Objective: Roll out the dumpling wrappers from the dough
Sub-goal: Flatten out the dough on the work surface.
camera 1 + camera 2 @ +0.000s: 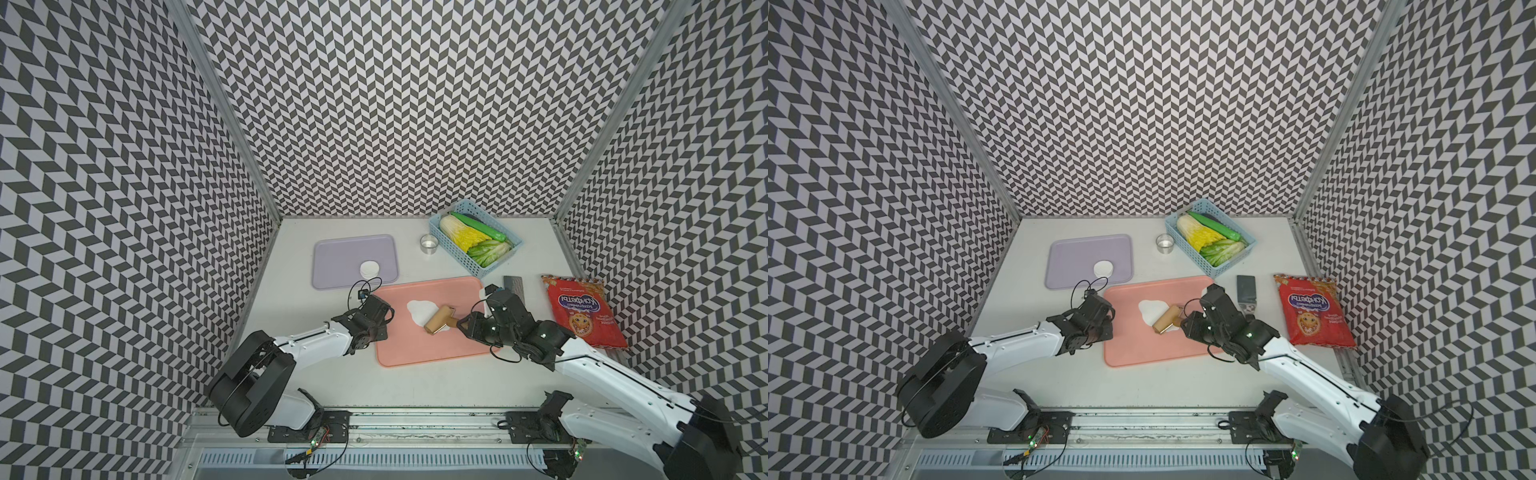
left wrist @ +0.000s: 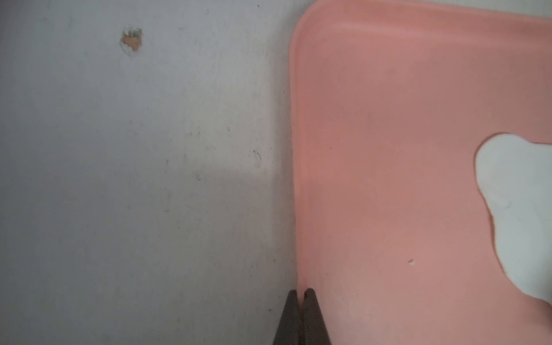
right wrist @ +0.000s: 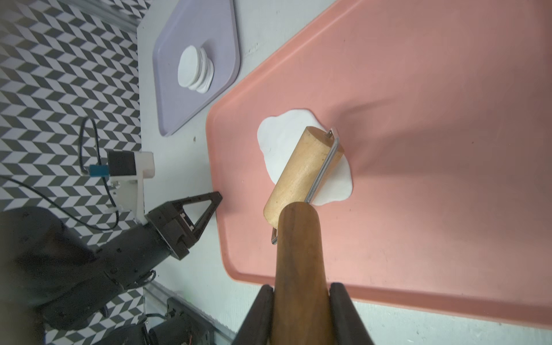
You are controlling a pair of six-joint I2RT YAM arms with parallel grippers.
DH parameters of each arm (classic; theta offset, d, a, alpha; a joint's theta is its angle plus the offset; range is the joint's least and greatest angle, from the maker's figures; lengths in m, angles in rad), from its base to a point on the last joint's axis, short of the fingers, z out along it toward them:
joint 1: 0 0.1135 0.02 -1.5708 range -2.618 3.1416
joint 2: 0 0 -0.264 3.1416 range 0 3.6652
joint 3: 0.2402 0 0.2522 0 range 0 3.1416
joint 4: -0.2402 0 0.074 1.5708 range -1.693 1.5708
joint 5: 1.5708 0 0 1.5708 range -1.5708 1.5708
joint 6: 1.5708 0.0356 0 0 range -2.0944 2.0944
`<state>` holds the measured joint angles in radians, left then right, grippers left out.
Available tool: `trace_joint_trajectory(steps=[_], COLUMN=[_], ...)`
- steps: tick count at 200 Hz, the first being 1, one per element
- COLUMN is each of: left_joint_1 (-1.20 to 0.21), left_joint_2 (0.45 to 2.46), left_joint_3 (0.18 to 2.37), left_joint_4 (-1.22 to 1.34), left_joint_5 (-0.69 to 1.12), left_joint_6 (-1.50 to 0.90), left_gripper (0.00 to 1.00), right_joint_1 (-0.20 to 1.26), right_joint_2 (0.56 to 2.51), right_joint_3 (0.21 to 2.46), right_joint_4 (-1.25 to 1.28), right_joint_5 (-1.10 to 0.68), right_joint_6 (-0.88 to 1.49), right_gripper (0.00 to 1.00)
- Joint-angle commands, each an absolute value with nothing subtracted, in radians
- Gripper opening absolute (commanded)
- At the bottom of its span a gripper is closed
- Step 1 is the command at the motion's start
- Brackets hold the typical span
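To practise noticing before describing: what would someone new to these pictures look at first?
First, the wooden roller lying across the flattened white dough in the pink tray, its handle clamped between the jaws of the right gripper. Next, the stack of round dumpling wrappers on the lavender tray beside it. Last, the left gripper, shut on the pink tray's rim.

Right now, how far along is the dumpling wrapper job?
Done: a small stack of dumpling wrappers sits on the purple tray. In hand: the right gripper holds the roller, its drum lying on the flattened dough on the pink tray, whose rim the left gripper pinches. Left: this sheet is not yet cut; the metal ring cup stands beside the basket.
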<state>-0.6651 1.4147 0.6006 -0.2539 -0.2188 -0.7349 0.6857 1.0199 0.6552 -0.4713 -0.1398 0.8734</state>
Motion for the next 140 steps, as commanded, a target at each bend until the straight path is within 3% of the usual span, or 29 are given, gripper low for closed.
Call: trace_joint_trajectory(steps=[1, 54, 140], left_joint_1=[-0.666, -0.666, -0.666], left_joint_2=[1.44, 1.443, 1.43], left_joint_3=[0.594, 0.599, 0.594], left_joint_4=[-0.291, -0.298, -0.308], left_joint_5=[-0.201, -0.201, -0.21], left_joint_6=[-0.71, -0.71, -0.711], left_gripper=[0.0, 0.0, 0.0], right_joint_1=[0.686, 0.683, 0.68], right_joint_2=[1.054, 1.241, 1.467], right_joint_3=[0.599, 0.592, 0.651], right_joint_4=[-0.491, -0.424, -0.262], right_joint_5=[-0.177, -0.086, -0.118], right_joint_6=[0.832, 0.806, 0.818], right_gripper=[0.0, 0.0, 0.0])
